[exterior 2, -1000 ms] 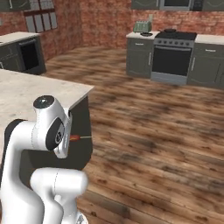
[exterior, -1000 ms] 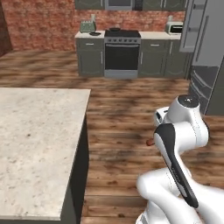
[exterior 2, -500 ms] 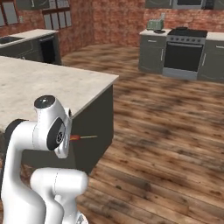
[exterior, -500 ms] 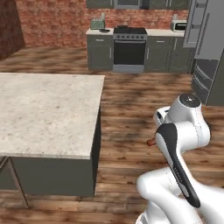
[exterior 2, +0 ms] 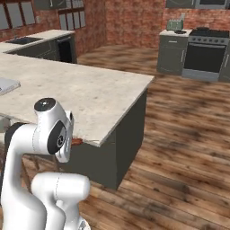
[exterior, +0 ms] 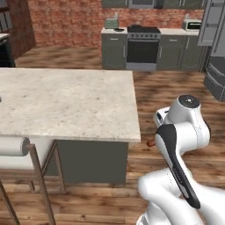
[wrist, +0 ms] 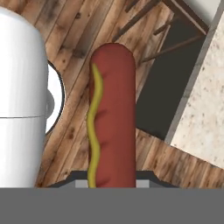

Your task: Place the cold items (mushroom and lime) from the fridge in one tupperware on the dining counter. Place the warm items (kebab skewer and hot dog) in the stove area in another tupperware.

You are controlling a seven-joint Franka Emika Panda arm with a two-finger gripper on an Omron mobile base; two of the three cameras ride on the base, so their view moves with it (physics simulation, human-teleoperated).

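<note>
A red-brown hot dog [wrist: 113, 113] with a yellow mustard line runs up the middle of the hand view. My gripper [wrist: 113, 178] is shut on its lower end. One tip of the hot dog [exterior: 150, 143] pokes out beside my white wrist, just right of the dining counter's near corner. From the other side the same tip [exterior 2: 76, 141] sits just under the counter edge. The speckled stone dining counter [exterior: 66, 101] spreads to the left of the arm. A pale flat container [exterior 2: 6, 84], maybe a tupperware, lies on the counter [exterior 2: 90, 90] at the far left edge.
A stove [exterior: 141, 46] with grey cabinets stands against the brick back wall, with a toaster [exterior: 112, 22] to its left. The steel fridge [exterior: 215, 48] is at the right. A stool [exterior: 26, 176] stands under the counter's near side. Wooden floor lies between counter and stove.
The whole picture has shifted: the base has moved, and the dining counter now lies closer and wider in front. The hot dog stays in the gripper.
</note>
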